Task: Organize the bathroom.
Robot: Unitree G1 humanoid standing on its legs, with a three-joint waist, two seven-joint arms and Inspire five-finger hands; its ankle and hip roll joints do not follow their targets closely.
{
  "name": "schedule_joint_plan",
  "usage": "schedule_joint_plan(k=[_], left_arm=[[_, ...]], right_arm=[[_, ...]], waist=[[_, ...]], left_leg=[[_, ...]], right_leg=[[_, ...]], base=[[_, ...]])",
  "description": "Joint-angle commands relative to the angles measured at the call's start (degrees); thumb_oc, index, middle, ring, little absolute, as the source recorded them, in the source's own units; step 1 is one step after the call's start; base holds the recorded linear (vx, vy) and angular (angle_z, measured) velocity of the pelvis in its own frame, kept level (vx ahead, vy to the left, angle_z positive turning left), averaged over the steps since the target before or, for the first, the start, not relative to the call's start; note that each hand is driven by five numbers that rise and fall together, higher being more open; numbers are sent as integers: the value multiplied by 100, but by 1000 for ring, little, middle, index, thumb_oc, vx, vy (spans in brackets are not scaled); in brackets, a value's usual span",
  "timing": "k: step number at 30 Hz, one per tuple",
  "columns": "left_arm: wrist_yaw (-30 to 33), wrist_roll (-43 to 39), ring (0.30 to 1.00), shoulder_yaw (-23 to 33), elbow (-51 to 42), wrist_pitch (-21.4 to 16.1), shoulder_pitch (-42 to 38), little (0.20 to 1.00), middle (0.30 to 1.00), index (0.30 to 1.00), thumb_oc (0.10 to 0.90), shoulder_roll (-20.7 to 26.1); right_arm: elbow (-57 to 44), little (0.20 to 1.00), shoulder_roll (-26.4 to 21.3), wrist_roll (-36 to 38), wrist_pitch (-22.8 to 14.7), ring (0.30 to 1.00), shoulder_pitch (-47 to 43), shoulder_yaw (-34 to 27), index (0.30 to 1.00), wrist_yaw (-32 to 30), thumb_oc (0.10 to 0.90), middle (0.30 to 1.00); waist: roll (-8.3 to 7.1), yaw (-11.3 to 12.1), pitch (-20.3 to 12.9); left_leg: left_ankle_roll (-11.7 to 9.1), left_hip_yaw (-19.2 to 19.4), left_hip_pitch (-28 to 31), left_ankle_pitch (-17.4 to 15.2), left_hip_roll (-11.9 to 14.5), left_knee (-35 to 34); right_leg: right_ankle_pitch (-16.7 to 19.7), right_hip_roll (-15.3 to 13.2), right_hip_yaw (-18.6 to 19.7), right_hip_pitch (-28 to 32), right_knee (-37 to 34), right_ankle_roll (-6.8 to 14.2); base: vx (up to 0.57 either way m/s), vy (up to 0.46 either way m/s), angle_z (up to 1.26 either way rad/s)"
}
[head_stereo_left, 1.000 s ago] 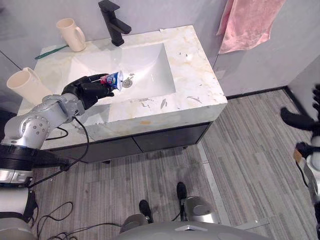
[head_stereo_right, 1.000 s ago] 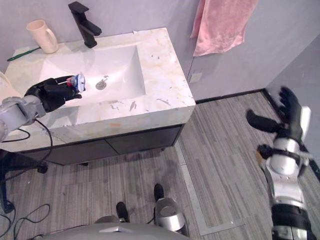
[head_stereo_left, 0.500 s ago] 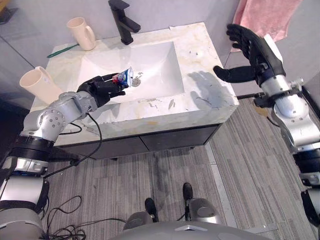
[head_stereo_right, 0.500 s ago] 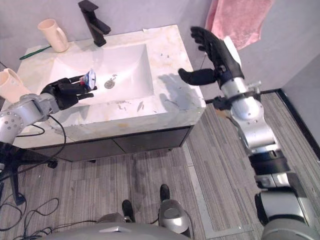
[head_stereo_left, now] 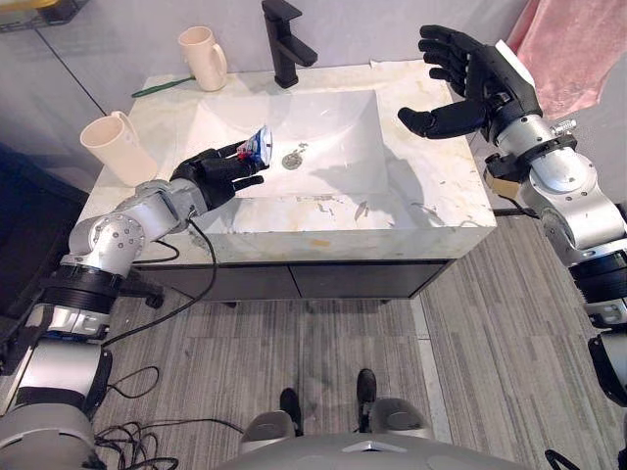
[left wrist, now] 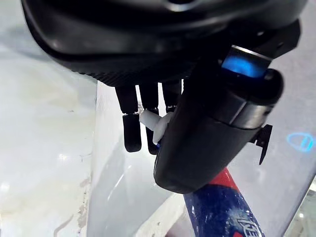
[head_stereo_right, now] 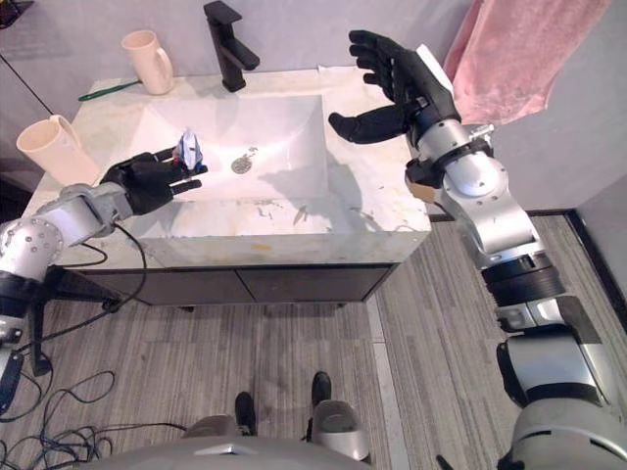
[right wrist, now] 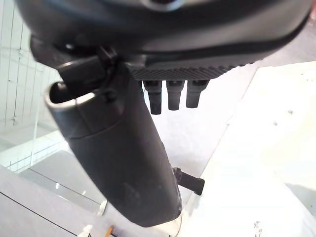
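While the left hand [head_stereo_left: 211, 174] pinched the toothpaste tube [head_stereo_left: 258, 145] over the sink basin's [head_stereo_left: 333, 132] 9 o'clock edge, cap end inside the fingers and crimped tail up, the right hand [head_stereo_left: 477, 83] hovered spread wide above the counter [head_stereo_left: 446, 201] at 2 o'clock, holding nothing. Likely destination: a cup [head_stereo_left: 116, 149] at 9 o'clock, near the holding hand. Second cup [head_stereo_left: 204, 57] and toothbrush [head_stereo_left: 162, 87] sat at 11 o'clock, by the faucet [head_stereo_left: 285, 39]. Pink towel [head_stereo_left: 576, 44] hung on the wall at 2 o'clock.

Grey wall [head_stereo_left: 127, 39], striped plank floor [head_stereo_left: 294, 343] — wood-look (greyish) — black cables and a black chair at the left.
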Motion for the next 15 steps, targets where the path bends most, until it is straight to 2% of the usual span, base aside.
schedule_joint_plan(k=[1, 5, 7, 15], left_arm=[[11, -578, 300, 462, -508, -983, -800, 300, 300, 300, 400, -36], [3, -579, 300, 592, -556, -941, -692, 300, 300, 300, 400, -64], [-158, -538, 300, 697, -527, -984, -517, 300, 300, 300, 400, -117], [-196, -568, 300, 823, -637, -1181, -183, 300, 300, 300, 400, -185]], right_arm=[[-437, 900, 34, 176, -711, 900, -293, -397, 900, 186, 800, 900], [-725, 900, 75, 14, -855, 900, -88, -471, 900, 474, 800, 900], [-1084, 900, 95, -291, -1076, 900, 176, -505, 900, 784, 800, 900], [-1803, 900, -40, -840, -1235, 900, 452, -294, 900, 1167, 800, 900]], waist=[[-146, -29, -877], [-148, -58, -926], [-153, -106, -953], [-124, -174, -968]], left_leg=[[37, 425, -280, -305, 365, 560], [46, 476, -239, -318, 387, 488], [58, 520, -212, -327, 410, 439], [65, 596, -176, -309, 446, 425]], right_leg=[[-1055, -121, 371, -120, 284, 448], [-1064, -118, 381, -135, 280, 459], [-1060, -116, 415, -155, 268, 476], [-1064, -111, 492, -162, 263, 477]], base=[[52, -3, -1], [36, -1, -1], [45, -4, 0], [30, 5, -4]])
